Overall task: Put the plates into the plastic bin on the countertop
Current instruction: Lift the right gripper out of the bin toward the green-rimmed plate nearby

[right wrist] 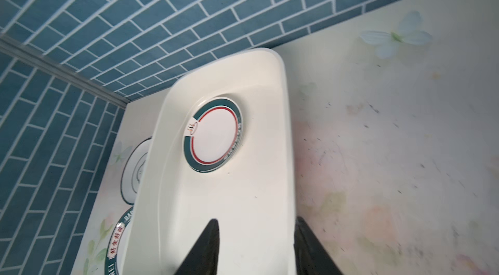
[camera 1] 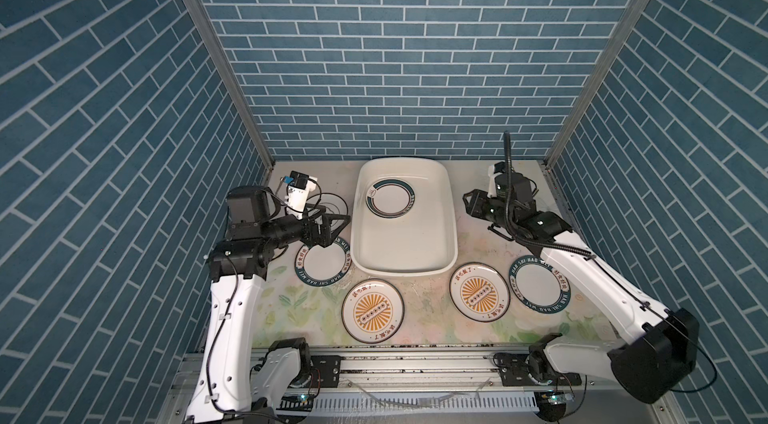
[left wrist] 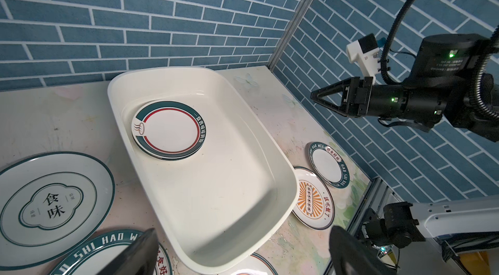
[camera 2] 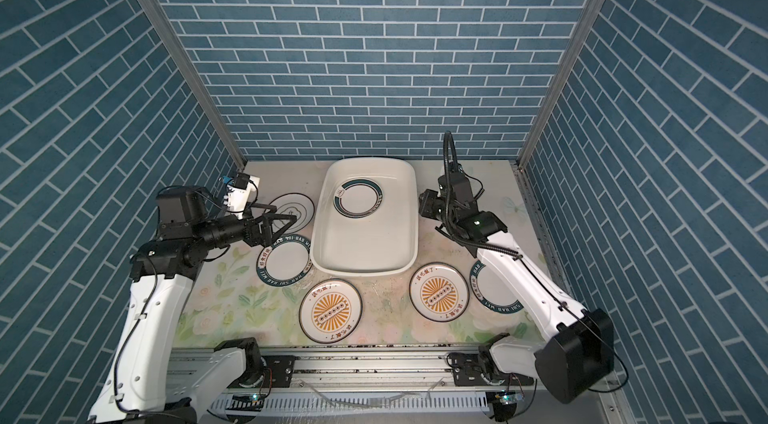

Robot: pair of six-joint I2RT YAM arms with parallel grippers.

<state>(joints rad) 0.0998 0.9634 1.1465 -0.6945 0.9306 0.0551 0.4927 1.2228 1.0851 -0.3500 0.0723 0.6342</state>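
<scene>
- Mid-left, the left gripper point(camera 1: 334, 216) hangs with jaws spread wide and empty over the ringed plate point(camera 2: 297, 203), which reads "食味" in the left wrist view.
- Just below it, a green-rimmed plate point(camera 1: 323, 263) reads "HAO SHI HAO WEI". A plate on the right looks next: pinch the rim, lift it level, clear the bin's rolled edge.
- At centre, the plastic bin point(camera 1: 403, 243) holds a green-ringed plate point(camera 1: 388, 198); two sunburst plates point(camera 1: 372, 311) lie lower on the countertop point(camera 1: 424, 305).
- Right of the bin, the right gripper point(right wrist: 256, 222) has its jaws parted, holding nothing.
</scene>
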